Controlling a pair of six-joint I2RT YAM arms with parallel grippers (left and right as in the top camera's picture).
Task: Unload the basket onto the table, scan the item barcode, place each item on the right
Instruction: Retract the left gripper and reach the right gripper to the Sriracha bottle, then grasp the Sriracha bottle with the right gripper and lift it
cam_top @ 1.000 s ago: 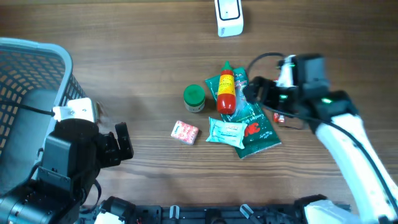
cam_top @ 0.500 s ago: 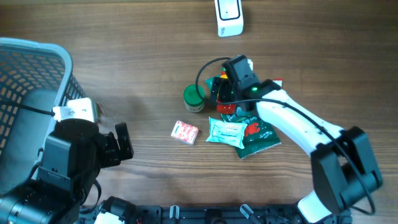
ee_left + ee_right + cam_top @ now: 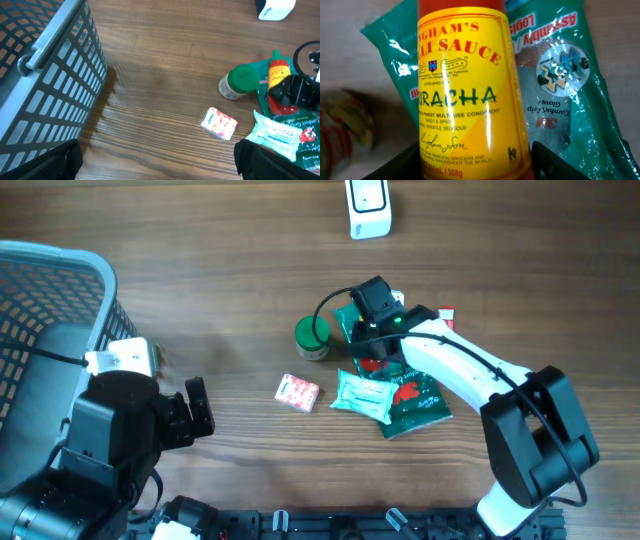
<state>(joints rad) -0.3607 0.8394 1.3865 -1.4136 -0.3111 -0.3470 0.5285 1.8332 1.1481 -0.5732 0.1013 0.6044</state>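
Sauce bottle (image 3: 465, 90) between right jaws, contact unclear; left jaws wide, empty, near basket (image 3: 55, 85).

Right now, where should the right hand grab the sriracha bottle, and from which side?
Across the yellow-labelled body of the sriracha bottle, coming from straight above. It lies flat on the green glove packet, so its round sides are free and the underside is not. The right hand straddles it there.

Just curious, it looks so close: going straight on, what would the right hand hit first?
The right hand would meet the sriracha bottle, lying on the green glove packet; it seems nearly touching.
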